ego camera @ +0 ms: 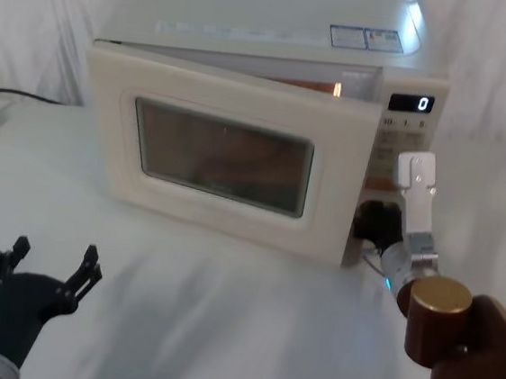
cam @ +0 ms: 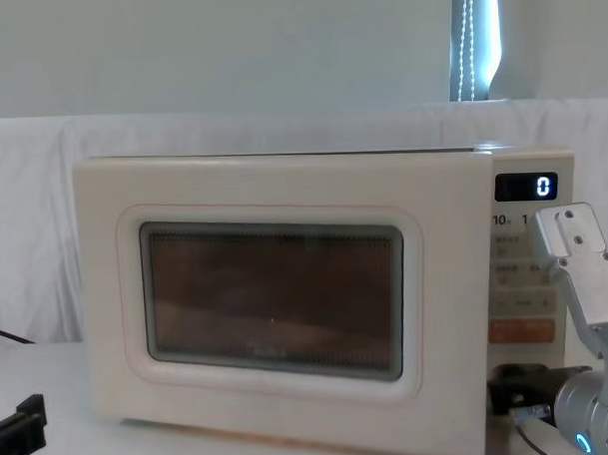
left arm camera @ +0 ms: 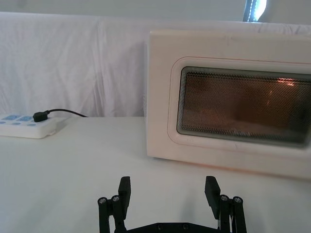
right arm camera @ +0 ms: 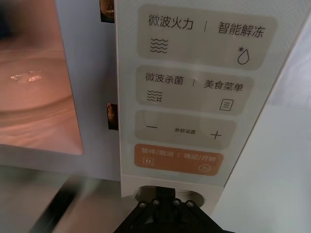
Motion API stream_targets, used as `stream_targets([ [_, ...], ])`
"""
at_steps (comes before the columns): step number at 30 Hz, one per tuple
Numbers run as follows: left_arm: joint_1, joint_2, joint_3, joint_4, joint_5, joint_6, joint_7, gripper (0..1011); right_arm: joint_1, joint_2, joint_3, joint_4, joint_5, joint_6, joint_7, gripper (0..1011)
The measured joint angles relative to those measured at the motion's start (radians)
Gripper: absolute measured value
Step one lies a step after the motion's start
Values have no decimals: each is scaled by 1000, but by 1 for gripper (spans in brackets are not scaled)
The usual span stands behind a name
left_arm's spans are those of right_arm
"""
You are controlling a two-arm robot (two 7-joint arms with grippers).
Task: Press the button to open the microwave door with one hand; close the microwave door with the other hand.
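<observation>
The cream microwave door (ego camera: pixel 211 158) with its dark window stands ajar, its right edge swung out from the body so the lit cavity shows behind it. It also faces the left wrist view (left arm camera: pixel 233 107) and the chest view (cam: pixel 277 308). My right gripper (ego camera: pixel 374 222) is shut, its tips against the button (right arm camera: pixel 146 192) at the foot of the control panel, just under the orange key (right arm camera: pixel 177 159). The right gripper (right arm camera: pixel 165 196) covers most of the button. My left gripper (ego camera: pixel 54 255) hangs open over the table, in front of and left of the door, with nothing between its fingers (left arm camera: pixel 125 188).
A white power strip (left arm camera: pixel 24 125) with a black plug and cable lies on the table to the left of the microwave. The display (ego camera: pixel 411 103) reads 0. White cloth hangs behind the bare white table.
</observation>
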Motion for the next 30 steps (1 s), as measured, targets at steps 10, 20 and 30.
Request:
stream_targets([
  [10,0,0,0,0,0,0,0,1001,-6,5,0,-11,0,0,1,0],
  [20,0,0,0,0,0,0,0,1001,-39,16,-4,-71,4,11,20,0],
  [30,0,0,0,0,0,0,0,1001,-103,31,-12,-174,8,42,44,0],
])
